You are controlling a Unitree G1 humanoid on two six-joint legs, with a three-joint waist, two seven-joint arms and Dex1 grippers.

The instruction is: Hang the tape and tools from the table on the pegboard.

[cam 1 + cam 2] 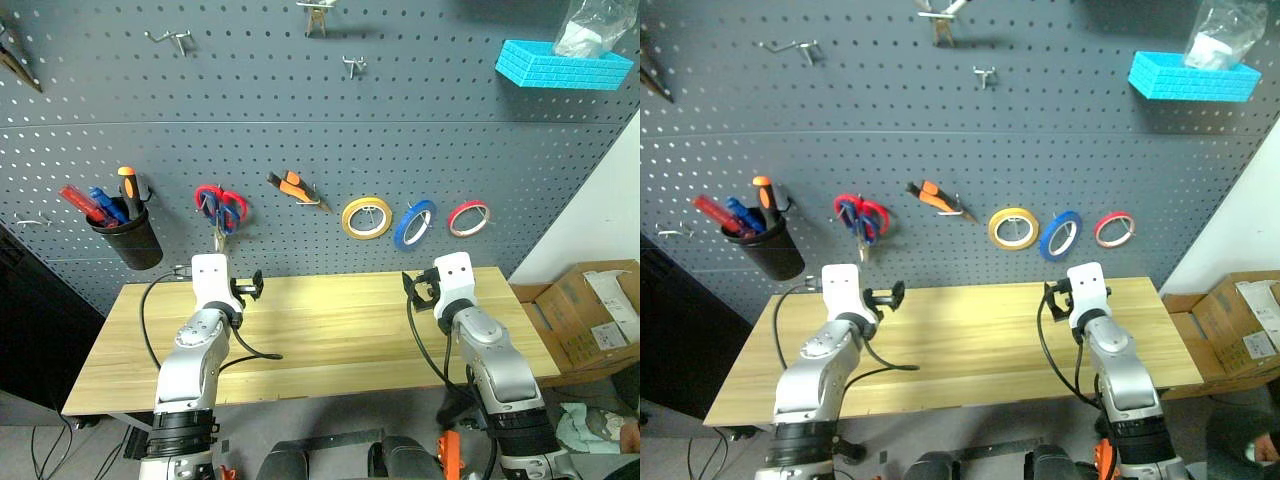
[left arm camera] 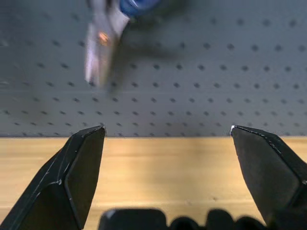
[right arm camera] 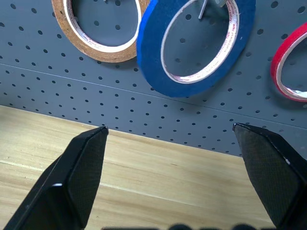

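Note:
The blue tape (image 1: 414,224) hangs on the pegboard (image 1: 300,120) between a yellow roll (image 1: 367,218) and a red roll (image 1: 468,217). Orange-and-black pliers (image 1: 295,187) hang left of them. Further left hang scissors (image 1: 220,208) whose handles show red and blue. A screwdriver with an orange-and-black handle (image 1: 128,185) stands in a black cup (image 1: 132,240). My left gripper (image 1: 250,288) is open over the table (image 1: 330,330), just below the scissors' blades (image 2: 98,52). My right gripper (image 1: 420,288) is open and empty, pointing at the blue tape (image 3: 192,43).
A black cable (image 1: 255,352) loops from my left arm above the tabletop. Bare hooks (image 1: 170,40) (image 1: 352,66) stick out of the upper pegboard. A cyan basket (image 1: 560,65) hangs at the top right. A cardboard box (image 1: 590,310) stands right of the table.

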